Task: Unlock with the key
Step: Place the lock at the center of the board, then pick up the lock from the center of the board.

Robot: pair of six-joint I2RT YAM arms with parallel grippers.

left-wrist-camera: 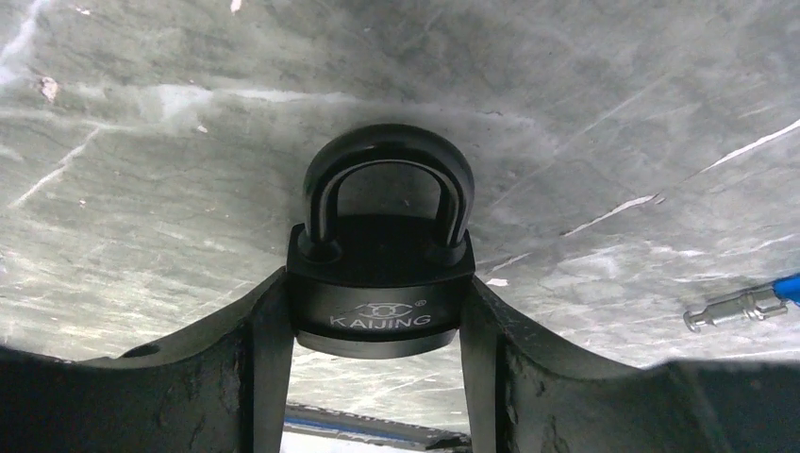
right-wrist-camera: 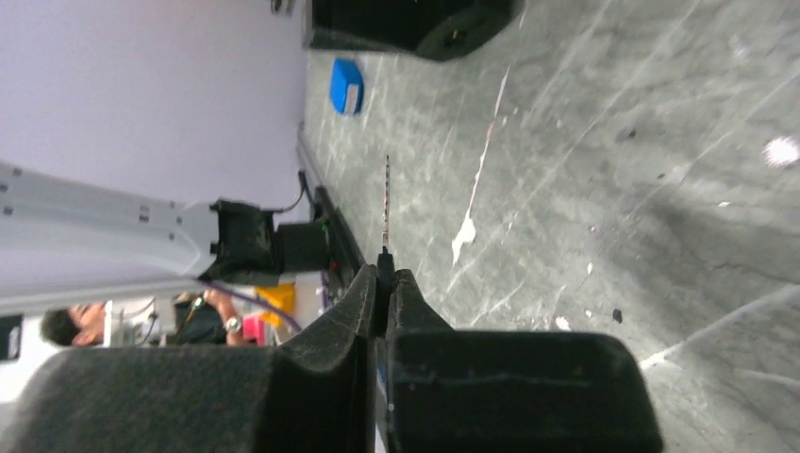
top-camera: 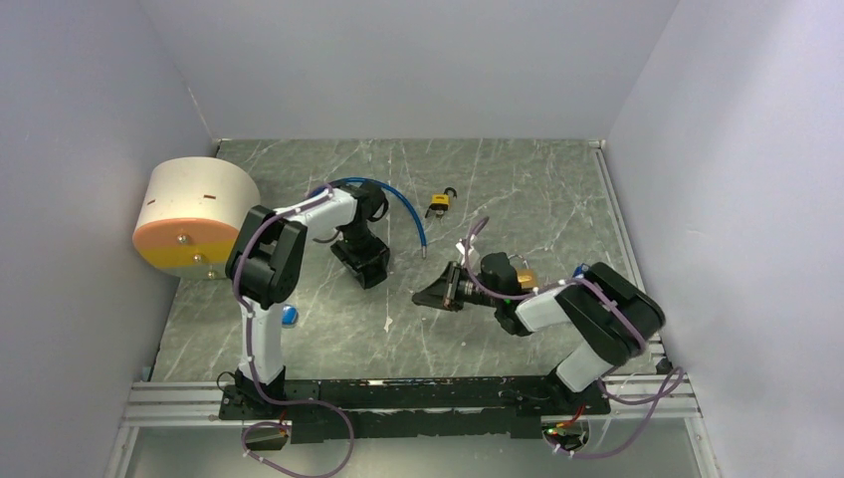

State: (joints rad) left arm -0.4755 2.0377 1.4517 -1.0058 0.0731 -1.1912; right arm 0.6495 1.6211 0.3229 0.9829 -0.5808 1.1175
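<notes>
Padlock (left-wrist-camera: pixel 379 283) fills left tool (left-wrist-camera: pixel 375 319); right tool (right-wrist-camera: pixel 385 276) pinches key (right-wrist-camera: pixel 386 208).

Top camera up high behind arm bases (top-camera: pixel 261 383), looking down over whole table (top-camera: pixel 537 189), bases along bottom edge. Left wrist camera low, tight on marble, peering between own fingers (left-wrist-camera: pixel 259 377); blue cable (left-wrist-camera: pixel 785 288) tip at right edge, same cable mid-frame up top. Right wrist camera rolled sideways, skimming tabletop; blue block (right-wrist-camera: pixel 347 85) upper left, also left of centre up top.
</notes>
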